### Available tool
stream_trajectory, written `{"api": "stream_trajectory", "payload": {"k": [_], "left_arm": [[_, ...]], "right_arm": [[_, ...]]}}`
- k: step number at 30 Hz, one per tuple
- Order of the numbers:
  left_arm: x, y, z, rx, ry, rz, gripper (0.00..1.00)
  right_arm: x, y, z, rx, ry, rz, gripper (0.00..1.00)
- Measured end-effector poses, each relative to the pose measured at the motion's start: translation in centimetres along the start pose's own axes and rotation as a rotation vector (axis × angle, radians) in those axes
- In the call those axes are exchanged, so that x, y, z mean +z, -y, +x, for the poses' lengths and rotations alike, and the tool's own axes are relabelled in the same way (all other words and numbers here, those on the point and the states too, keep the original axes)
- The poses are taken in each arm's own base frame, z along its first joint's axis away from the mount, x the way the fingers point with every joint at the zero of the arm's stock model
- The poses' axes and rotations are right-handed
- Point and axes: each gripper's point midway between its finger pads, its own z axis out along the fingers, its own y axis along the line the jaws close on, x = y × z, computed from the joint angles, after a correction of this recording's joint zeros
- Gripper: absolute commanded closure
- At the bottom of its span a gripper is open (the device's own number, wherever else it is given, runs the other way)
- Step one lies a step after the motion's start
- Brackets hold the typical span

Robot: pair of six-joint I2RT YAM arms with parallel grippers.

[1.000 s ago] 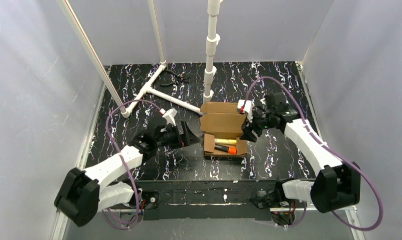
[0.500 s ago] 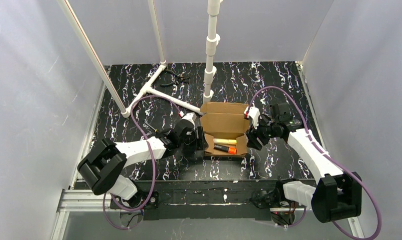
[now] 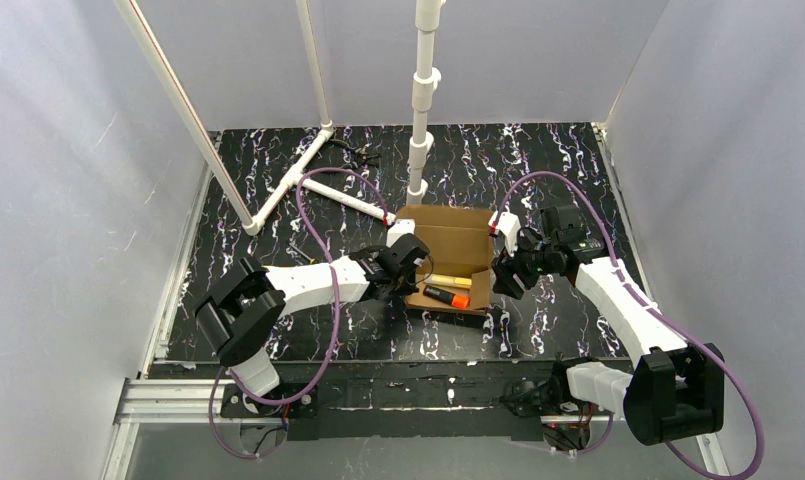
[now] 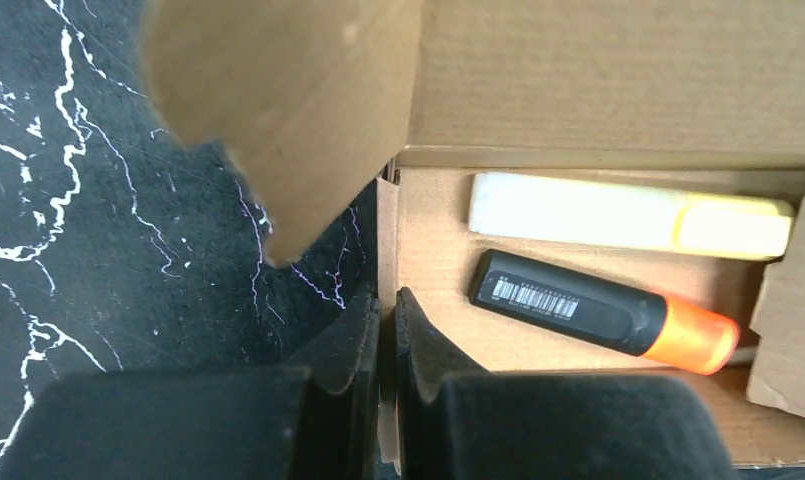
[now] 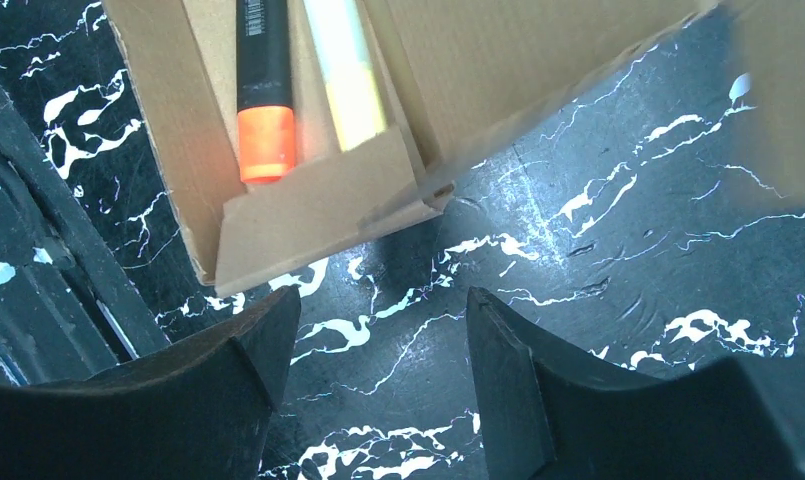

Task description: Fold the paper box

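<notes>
The paper box point(image 3: 448, 245) is a brown cardboard mailer in mid-table, its lid standing open toward the back. Inside lie a yellow highlighter point(image 4: 628, 215) and a black marker with an orange cap point(image 4: 603, 310). My left gripper point(image 4: 386, 305) is shut on the box's thin left side wall point(image 4: 387, 240), and a loose side flap point(image 4: 288, 110) hangs above it. From above, the left gripper point(image 3: 415, 272) sits at the box's left edge. My right gripper point(image 5: 378, 340) is open over bare table just off the box's right front corner point(image 5: 308, 215), touching nothing; from above the right gripper point(image 3: 503, 275) is beside the right wall.
An upright white pipe point(image 3: 421, 100) stands just behind the box. A T-shaped white pipe point(image 3: 308, 185) lies at back left, with a small black tool point(image 3: 356, 152) beyond it. Grey walls enclose the black marbled table point(image 3: 538, 170) on three sides.
My left arm has swung right to the box, and its jaws have gone from open to shut on the left wall. The right gripper dropped slightly toward the front right corner and stays open.
</notes>
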Motion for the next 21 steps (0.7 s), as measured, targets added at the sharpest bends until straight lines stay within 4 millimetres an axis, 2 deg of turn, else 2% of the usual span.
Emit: {"api": "stream_trajectory", "payload": {"k": [3,8,10,11,12,13,21], "left_arm": [[0.0,0.0,-0.1,0.050,0.000,-0.052,1.00],[-0.5,-0.7,0.1,0.139,-0.005,-0.138,0.72],[-0.6,-1.1,0.4,0.166,-0.013,-0.166,0.67],[-0.6,-1.2,0.5,0.175,-0.019,-0.176,0.68],[-0.5,-1.5,0.7,0.187,-0.026,-0.190,0.75],[-0.4,-1.7,0.9,0.195,-0.033,-0.203,1.00],[-0.5,-2.3,0.9,0.211,-0.026,-0.260,1.00]], "right_arm": [[0.0,0.0,0.0,0.000,0.001,-0.001,0.29],[0.0,0.0,0.0,0.000,0.001,-0.002,0.29],[0.0,0.0,0.0,0.000,0.001,-0.002,0.29],[0.0,0.0,0.0,0.000,0.001,-0.002,0.29],[0.0,0.0,0.0,0.000,0.001,-0.002,0.29],[0.0,0.0,0.0,0.000,0.001,-0.002,0.29],[0.0,0.0,0.0,0.000,0.001,-0.002,0.28]]}}
